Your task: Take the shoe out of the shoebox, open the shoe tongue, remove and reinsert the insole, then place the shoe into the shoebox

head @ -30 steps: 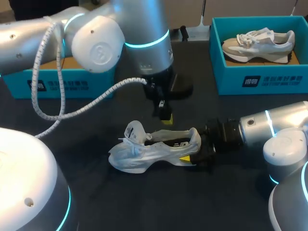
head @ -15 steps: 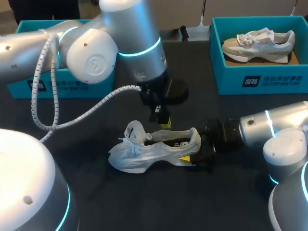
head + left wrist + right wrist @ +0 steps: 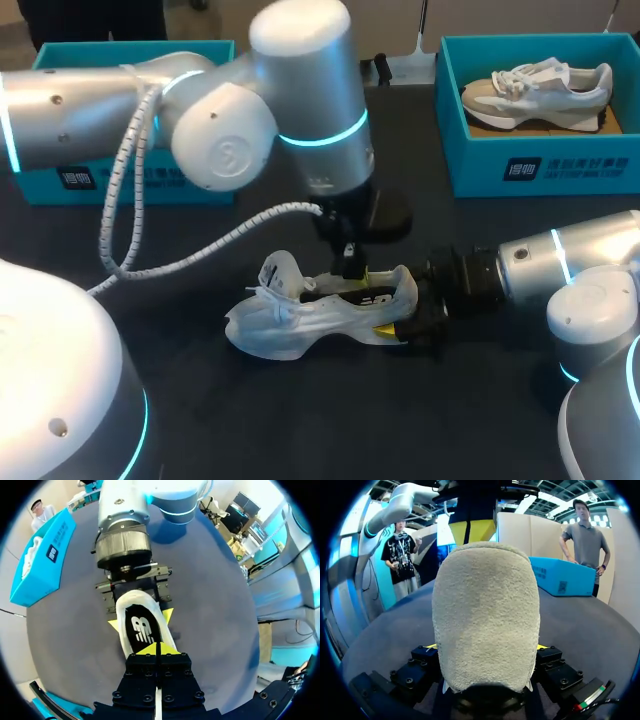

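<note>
Two sets of jaws meet at the white shoe (image 3: 290, 322) resting on the dark counter (image 3: 300, 420): the right jaws clamp its heel from both sides, the left jaws, pressed together, point down at its opening.

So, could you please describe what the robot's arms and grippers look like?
The left arm and right arm are rounded silver-grey tubes with glowing cyan rings at the joints. A white ribbed cable loops along the left arm. The left gripper and right gripper are boxy and black, with yellow fingertips.
</note>
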Motion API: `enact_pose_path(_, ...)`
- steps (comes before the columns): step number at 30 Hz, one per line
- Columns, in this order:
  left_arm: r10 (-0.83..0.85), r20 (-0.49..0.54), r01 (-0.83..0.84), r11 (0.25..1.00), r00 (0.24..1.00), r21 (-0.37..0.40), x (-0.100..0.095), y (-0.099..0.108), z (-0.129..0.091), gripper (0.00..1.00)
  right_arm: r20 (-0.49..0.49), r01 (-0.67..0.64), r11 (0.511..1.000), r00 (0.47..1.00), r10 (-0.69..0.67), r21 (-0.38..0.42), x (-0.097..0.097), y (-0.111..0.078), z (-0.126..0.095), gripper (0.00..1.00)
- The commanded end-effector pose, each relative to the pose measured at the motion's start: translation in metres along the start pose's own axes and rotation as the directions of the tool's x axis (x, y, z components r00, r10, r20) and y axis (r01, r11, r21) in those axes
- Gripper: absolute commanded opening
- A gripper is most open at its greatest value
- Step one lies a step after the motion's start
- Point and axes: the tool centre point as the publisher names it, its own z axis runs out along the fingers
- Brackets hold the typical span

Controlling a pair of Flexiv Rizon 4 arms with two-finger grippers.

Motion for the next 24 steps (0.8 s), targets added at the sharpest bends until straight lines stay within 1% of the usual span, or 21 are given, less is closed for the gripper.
enact_pose_path(1,-0.011,-0.007,0.011,1.000,1.000,-0.016,-0.005,-0.008,0.018,0.00,0.000,-0.001,1.000,1.000,0.001,0.003,0.000,0.001,0.000,0.00)
enact_pose_path(4,-0.021,-0.007,0.021,1.000,1.000,-0.018,-0.005,-0.008,0.022,0.00,0.000,-0.001,1.000,1.000,0.001,0.003,0.000,0.001,0.000,0.00)
enact_pose_path(9,-0.056,-0.026,0.055,0.998,0.998,-0.038,-0.009,-0.005,0.038,0.00,0.000,-0.001,1.000,1.000,0.001,0.003,0.000,0.001,0.000,0.00)
enact_pose_path(13,-0.088,-0.043,0.085,0.994,0.995,-0.069,-0.011,0.002,0.050,0.00,0.000,-0.001,1.000,1.000,0.001,0.003,0.000,0.001,0.000,0.00)
enact_pose_path(16,-0.103,-0.044,0.100,0.993,0.994,-0.070,-0.012,0.007,0.052,0.00,0.000,-0.001,1.000,1.000,0.001,0.003,0.000,0.001,0.000,0.00)
enact_pose_path(24,-0.128,-0.053,0.123,0.988,0.990,-0.089,-0.006,0.020,0.058,0.00,0.000,-0.001,1.000,1.000,0.001,0.003,0.000,0.001,0.000,0.00)
